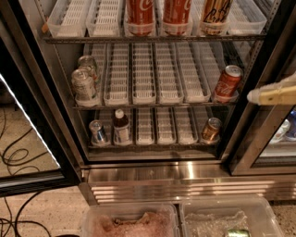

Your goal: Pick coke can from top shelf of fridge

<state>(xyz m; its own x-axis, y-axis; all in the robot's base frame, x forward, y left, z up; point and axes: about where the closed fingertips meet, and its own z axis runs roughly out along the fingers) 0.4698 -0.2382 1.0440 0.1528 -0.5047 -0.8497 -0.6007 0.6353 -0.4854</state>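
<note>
Claw (260,96) at right edge, beside middle rack; grip state: cannot tell. Should raise, shift left to coke can (177,14) on top shelf (92,40); avoid tan-gold can (215,14).

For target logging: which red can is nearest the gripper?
The red can at the right end of the middle shelf; the other two stand on the top shelf. The gripper is just right of it.

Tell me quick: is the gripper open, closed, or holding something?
Gripper: open or closed cannot be told. It is at the right edge, level with the middle rack, well below the coke can on the top shelf.
</note>
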